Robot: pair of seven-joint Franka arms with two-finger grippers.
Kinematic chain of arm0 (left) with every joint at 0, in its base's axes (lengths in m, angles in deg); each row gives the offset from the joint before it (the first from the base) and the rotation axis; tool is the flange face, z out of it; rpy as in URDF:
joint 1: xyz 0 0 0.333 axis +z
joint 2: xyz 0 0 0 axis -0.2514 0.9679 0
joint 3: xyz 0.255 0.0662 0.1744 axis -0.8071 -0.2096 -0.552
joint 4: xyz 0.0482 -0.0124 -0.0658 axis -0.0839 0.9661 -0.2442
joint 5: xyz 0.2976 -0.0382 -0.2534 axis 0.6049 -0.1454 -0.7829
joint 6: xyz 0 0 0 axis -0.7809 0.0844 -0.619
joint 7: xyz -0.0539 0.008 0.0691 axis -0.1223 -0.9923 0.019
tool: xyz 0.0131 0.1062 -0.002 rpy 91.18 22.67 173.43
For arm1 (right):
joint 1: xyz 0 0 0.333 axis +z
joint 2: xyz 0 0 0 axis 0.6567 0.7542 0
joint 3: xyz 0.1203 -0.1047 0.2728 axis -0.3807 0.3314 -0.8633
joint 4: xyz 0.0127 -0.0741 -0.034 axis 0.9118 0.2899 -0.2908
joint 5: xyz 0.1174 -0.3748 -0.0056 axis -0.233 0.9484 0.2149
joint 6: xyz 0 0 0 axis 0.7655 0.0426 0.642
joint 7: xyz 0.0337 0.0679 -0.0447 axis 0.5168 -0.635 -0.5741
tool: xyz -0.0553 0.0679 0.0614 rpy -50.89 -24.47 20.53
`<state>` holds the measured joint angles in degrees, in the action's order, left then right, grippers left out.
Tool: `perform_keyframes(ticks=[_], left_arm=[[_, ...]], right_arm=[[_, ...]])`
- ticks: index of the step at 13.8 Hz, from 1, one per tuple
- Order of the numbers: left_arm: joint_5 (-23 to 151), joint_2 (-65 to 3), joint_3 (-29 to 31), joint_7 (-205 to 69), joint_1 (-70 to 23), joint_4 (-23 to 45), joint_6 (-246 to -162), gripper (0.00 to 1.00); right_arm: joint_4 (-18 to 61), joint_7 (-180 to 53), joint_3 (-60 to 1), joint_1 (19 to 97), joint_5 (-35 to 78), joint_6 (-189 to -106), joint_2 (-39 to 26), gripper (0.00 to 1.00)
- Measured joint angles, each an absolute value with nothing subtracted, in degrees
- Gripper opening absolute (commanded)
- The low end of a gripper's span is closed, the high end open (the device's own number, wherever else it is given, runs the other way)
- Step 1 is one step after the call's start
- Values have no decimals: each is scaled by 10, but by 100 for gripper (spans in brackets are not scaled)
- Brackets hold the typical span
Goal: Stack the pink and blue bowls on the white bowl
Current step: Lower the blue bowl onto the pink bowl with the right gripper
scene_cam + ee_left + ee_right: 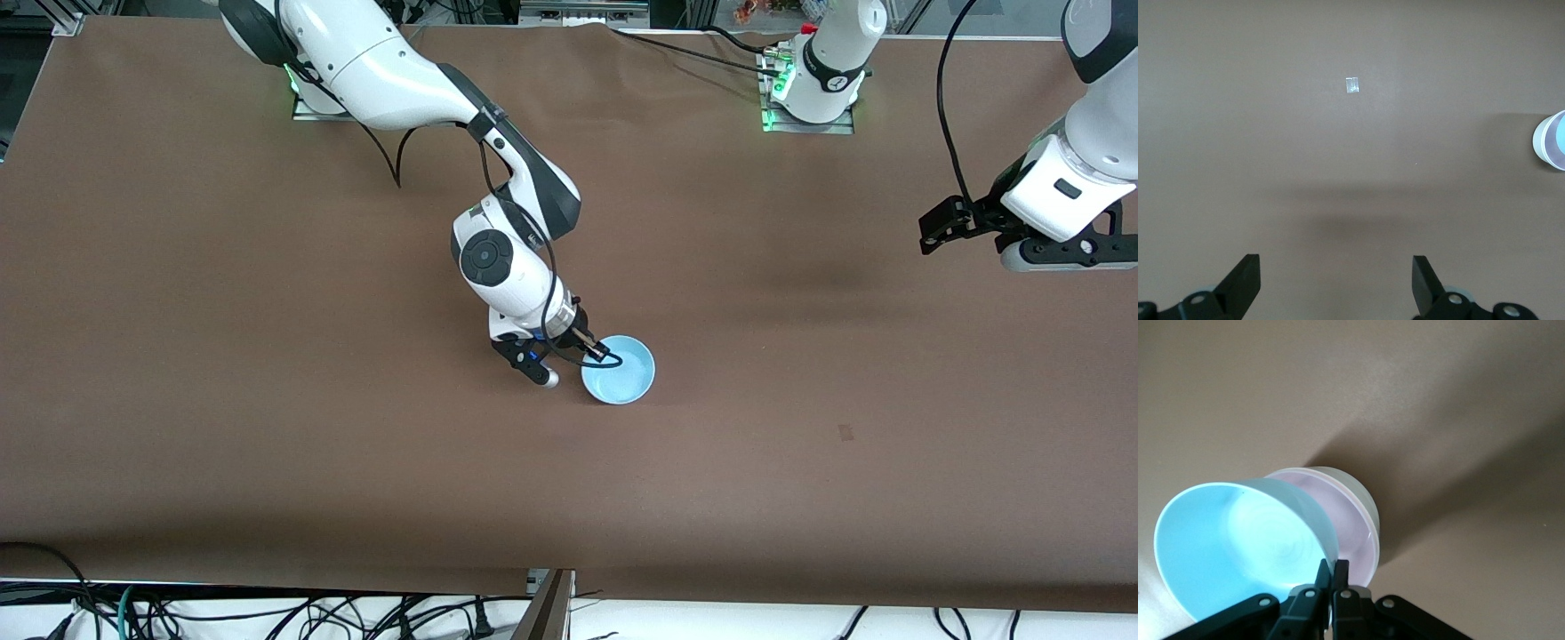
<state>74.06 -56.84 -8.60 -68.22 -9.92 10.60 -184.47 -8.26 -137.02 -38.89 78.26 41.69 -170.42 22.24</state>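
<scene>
The right gripper (606,355) pinches the rim of the blue bowl (622,373) near the table's (267,400) middle and holds it tilted over the pink bowl (1355,527), which sits in the white bowl (1361,495), while the left gripper (1336,280) waits with fingers spread above the left arm's end.

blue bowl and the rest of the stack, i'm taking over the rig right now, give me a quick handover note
Right hand: shut on the blue bowl's rim, bowl tilted, over the pink bowl.
Left hand: open, empty, waiting above bare table at the left arm's end.
Pink bowl sits nested in the white bowl, mid-table.
Done: pink stacked on white.
Left: settle the blue bowl level into the pink one, release, and back the right arm away.
</scene>
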Motion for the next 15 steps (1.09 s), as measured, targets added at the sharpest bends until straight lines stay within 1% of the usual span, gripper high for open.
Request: perform_keyframes(ticks=[7, 12, 13, 15], left_arm=[[741, -569, -64, -682, -100, 105, -1842, 100], [741, -569, -63, -681, -100, 104, -1841, 100], [741, -569, -63, -681, -100, 104, -1841, 100], [741, -569, -63, -681, -100, 104, -1841, 100]], right_arm=[[-83, -1381, -389, 783, 417, -1702, 229, 0], [-83, -1381, -389, 783, 417, -1702, 230, 0], [-83, -1381, -389, 783, 417, -1702, 230, 5], [-83, -1381, -389, 783, 417, -1702, 230, 25]])
